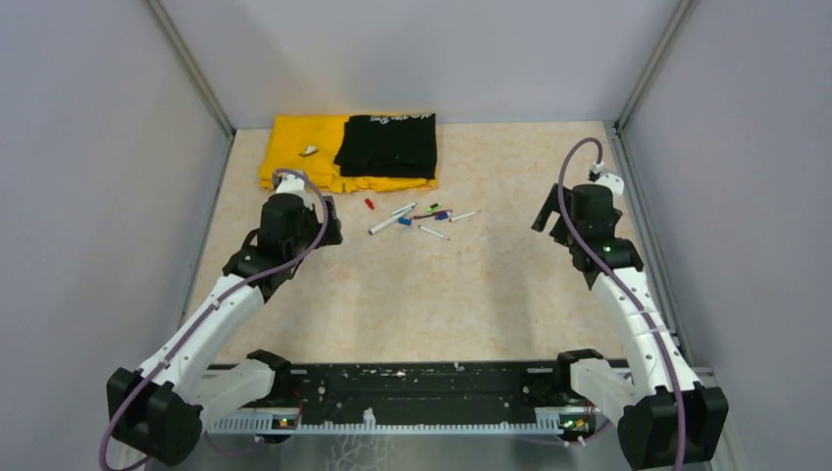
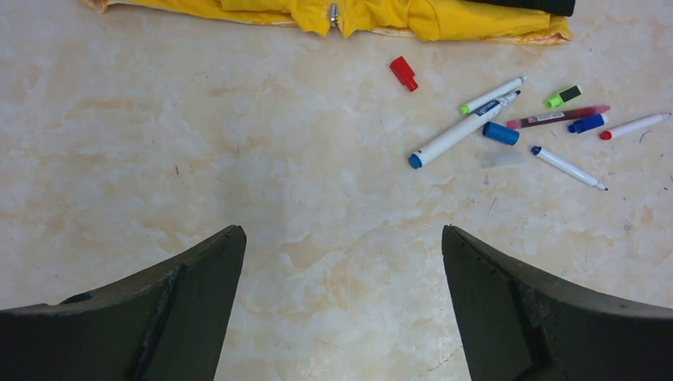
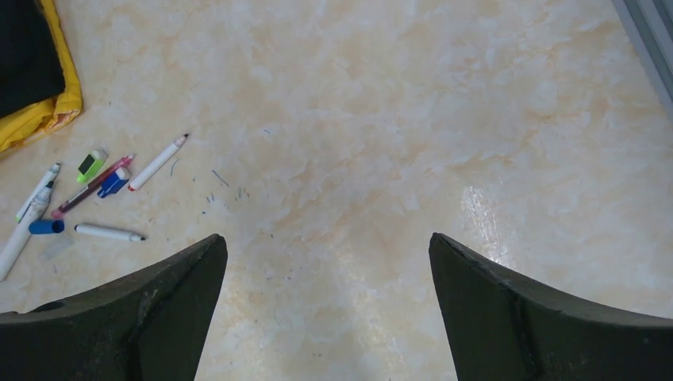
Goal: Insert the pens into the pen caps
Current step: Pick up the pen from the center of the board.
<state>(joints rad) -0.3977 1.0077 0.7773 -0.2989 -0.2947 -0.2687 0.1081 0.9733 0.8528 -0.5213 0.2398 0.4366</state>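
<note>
Several pens (image 1: 422, 218) lie scattered on the marbled table in front of the folded cloths. In the left wrist view I see a long white pen with a blue end (image 2: 460, 131), a green-tipped white pen (image 2: 492, 95), a maroon pen (image 2: 558, 117), a red-tipped white pen (image 2: 635, 125) and a thin white pen (image 2: 568, 167). Loose pen caps lie among them: a red cap (image 2: 404, 73), two blue caps (image 2: 501, 133) (image 2: 588, 123) and a green cap (image 2: 564, 97). My left gripper (image 2: 342, 232) hangs open, left of the pens. My right gripper (image 3: 326, 238) is open too, well right of them, with the red-tipped pen (image 3: 157, 163) the nearest.
A yellow cloth (image 1: 294, 147) and a black cloth (image 1: 388, 145) lie folded against the back wall, with a small metal clip (image 1: 308, 151) on the yellow one. Grey walls enclose the table on three sides; a metal rail (image 3: 647, 24) runs along the right edge.
</note>
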